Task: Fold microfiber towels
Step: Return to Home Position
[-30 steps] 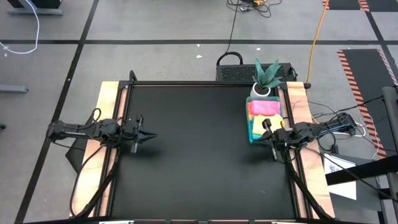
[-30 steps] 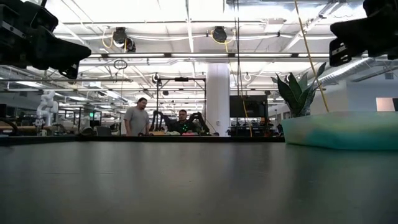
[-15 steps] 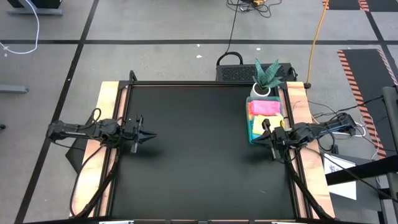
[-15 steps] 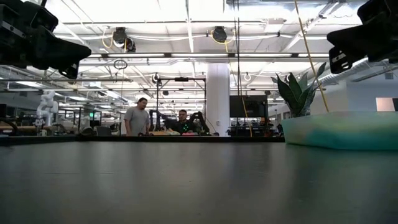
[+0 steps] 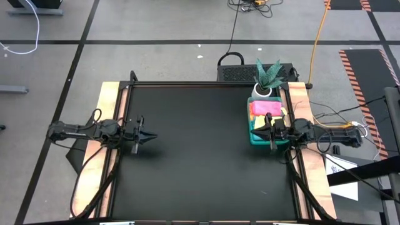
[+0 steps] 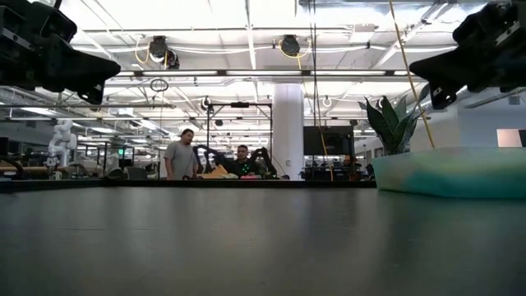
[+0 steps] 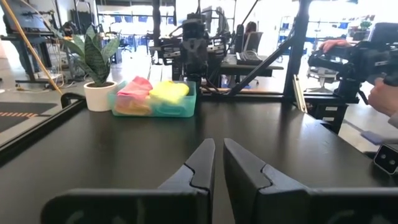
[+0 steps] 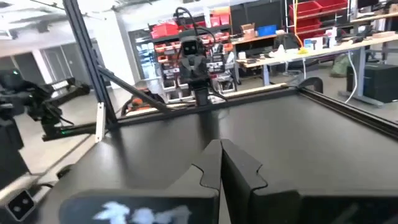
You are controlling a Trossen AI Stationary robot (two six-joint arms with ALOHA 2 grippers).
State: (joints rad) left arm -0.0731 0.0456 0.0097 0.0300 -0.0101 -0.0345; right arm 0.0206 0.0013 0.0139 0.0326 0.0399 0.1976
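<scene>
Microfiber towels lie piled in a green tray [image 5: 252, 139] at the table's right edge: a pink towel [image 5: 265, 107] at the far end and a yellow towel [image 5: 284, 113] beside it. In the left wrist view the pink towel [image 7: 134, 92] and the yellow towel [image 7: 168, 91] bulge over the tray [image 7: 177, 111]. My right gripper [image 5: 258, 127] hovers over the tray's near half, level, pointing toward the table's left, shut and holding nothing. My left gripper [image 5: 152, 133] hangs at the left edge, pointing right, fingers all but together [image 7: 217, 147], nothing between them.
A potted plant [image 5: 267, 78] in a white pot stands at the tray's far end. Wooden strips [image 5: 105, 119] run along the table's left and right sides. The black tabletop [image 5: 200, 150] between the arms bears nothing. People stand in the room beyond [image 6: 179, 156].
My right arm has swung toward the table's far edge. It now lies square to the right edge and points straight across at the left arm, with its gripper over the tray. The gripper has stayed shut. The towels have not moved.
</scene>
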